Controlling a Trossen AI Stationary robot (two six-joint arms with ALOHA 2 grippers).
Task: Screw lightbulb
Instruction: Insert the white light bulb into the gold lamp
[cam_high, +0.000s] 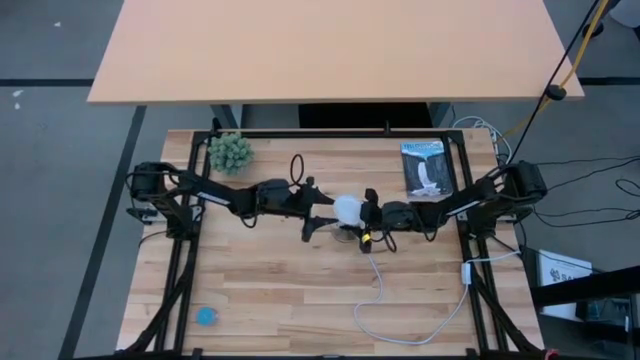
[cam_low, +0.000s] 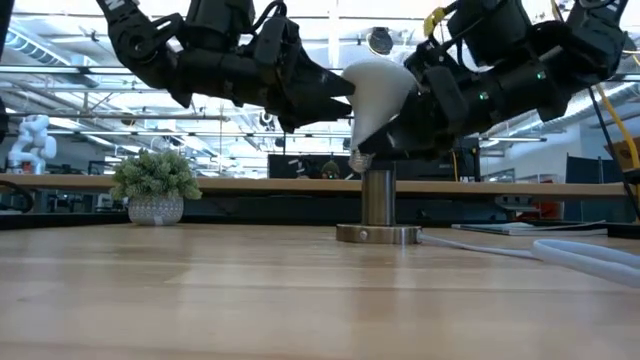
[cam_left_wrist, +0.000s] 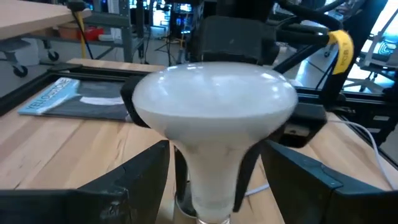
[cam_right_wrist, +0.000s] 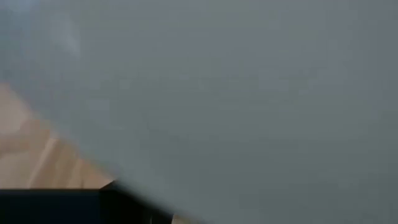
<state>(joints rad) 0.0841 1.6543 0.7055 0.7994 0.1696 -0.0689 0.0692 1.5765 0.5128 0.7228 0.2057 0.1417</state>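
Lightbulb (cam_low: 378, 92) held tilted above the socket post (cam_low: 377, 198), screw base just at the post's top rim, not yet seated square, by the look of the low view. Near the table's (cam_high: 270, 290) middle in the high view, between both arms.

Far left on the table: small potted plant (cam_high: 230, 152), well apart from the work. Left pincer (cam_high: 322, 212) reaching in from the left, fingers spread to either side of the bulb's neck in its wrist view, apparently holding it. Bulb (cam_left_wrist: 214, 118) filling the centre there, the other arm's fingers dark behind the globe.

Right pincer (cam_high: 366, 214) opening at the globe from the right, releasing it; own wrist view filled almost wholly by the white glass (cam_right_wrist: 236, 93). White cord (cam_high: 378, 290) trailing from the socket toward the near edge; booklet (cam_high: 427, 168) lying farther right, clear of things.

For a clean start: bring the bulb upright over the post first, base centred on the opening, light downward pressure only, then turn. Cross-threading likely if turned while tilted; gentle grip on glass advisable.
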